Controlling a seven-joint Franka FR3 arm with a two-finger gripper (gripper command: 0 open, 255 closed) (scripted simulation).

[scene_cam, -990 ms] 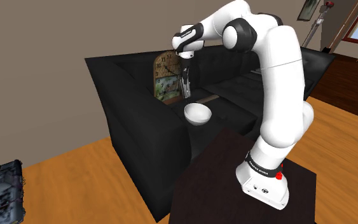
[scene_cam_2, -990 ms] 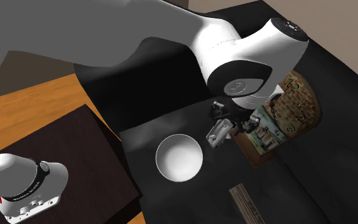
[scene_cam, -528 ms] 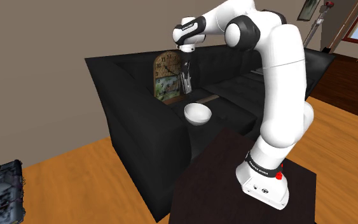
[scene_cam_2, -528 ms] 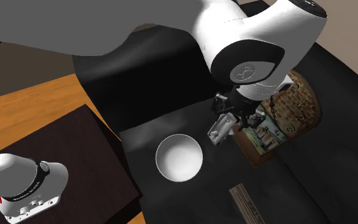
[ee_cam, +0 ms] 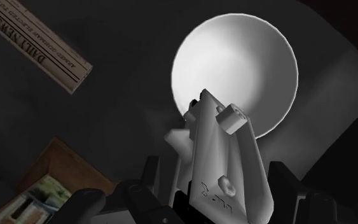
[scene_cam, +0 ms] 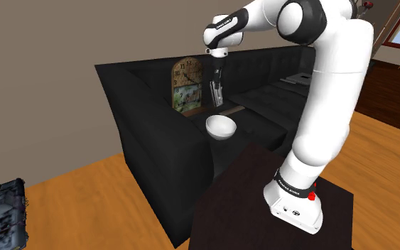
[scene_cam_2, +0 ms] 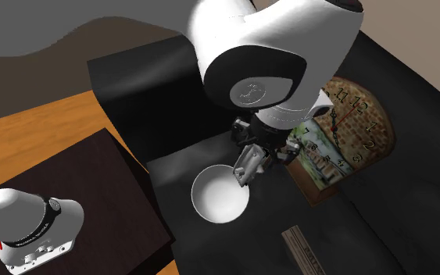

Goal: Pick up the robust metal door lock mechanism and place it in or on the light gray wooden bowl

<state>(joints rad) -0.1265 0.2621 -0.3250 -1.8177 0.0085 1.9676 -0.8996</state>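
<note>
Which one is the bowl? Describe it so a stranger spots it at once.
Start at the big black sofa. On its seat, near the arched brick-faced clock, sits a plain white round bowl. It is the only round open vessel there, roughly beneath the grey metal lock held in the tool.

On sofa seat (scene_cam_2: 398, 195): bowl (scene_cam_2: 220, 194); lock (scene_cam_2: 249, 162) above its edge; clock (scene_cam_2: 339, 137), newspaper (scene_cam_2: 308, 250) nearby.

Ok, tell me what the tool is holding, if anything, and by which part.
The tool holds the grey lock mechanism, gripped at its upper end; the free lower end points toward the white bowl.
</note>
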